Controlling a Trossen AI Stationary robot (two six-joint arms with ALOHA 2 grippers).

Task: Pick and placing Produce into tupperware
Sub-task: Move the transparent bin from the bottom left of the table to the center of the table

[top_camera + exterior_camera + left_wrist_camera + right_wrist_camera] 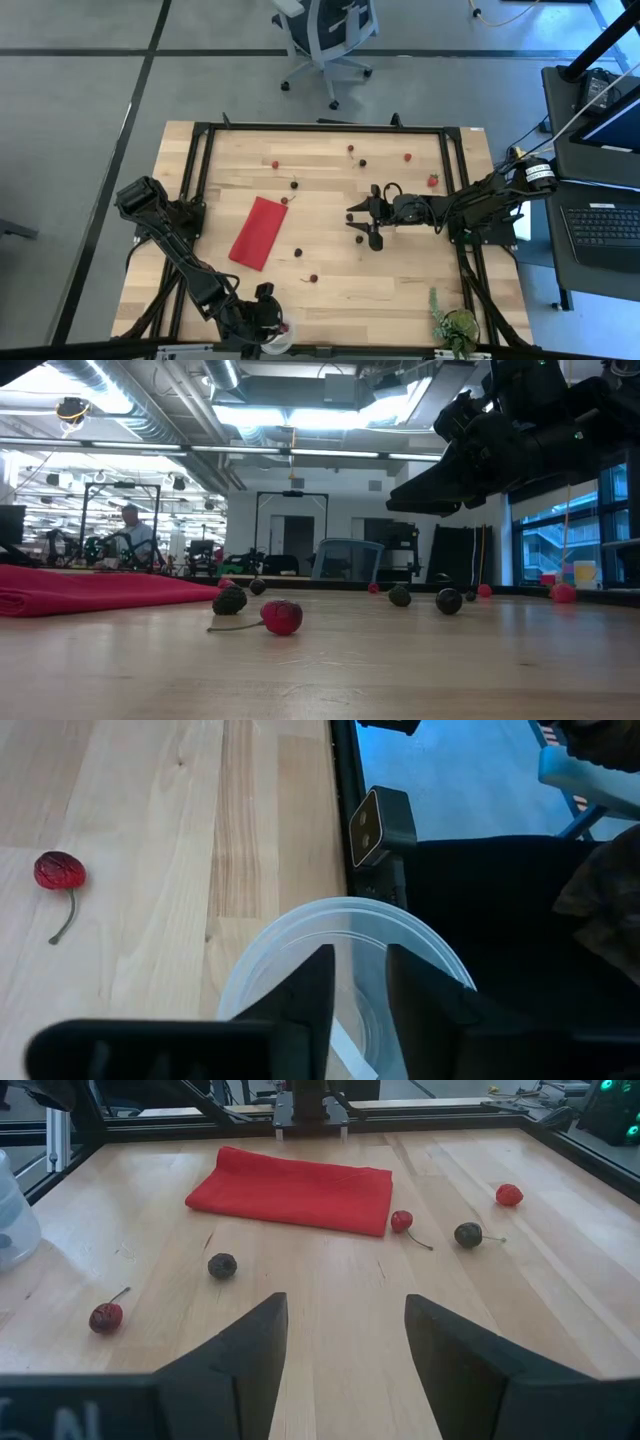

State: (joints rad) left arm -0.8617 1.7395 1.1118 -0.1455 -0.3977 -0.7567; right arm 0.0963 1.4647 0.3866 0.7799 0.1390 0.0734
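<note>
My left gripper (357, 995) opens above the tupperware (290, 955) at the table (400, 280) edge, right gripper (345, 1335) spread empty over cherries (222, 1265): a bump could tip the cup.

Bright even overhead light, ceiling glare in low view, soft shadows

An open robotics lab: office chair (328, 30), laptop (606, 222), exposed ceiling ducts (150, 400).

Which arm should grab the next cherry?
Right. The right gripper hangs open over mid-table with a dark cherry beside its fingers, while the left gripper is at the tupperware on the table's near edge.
</note>
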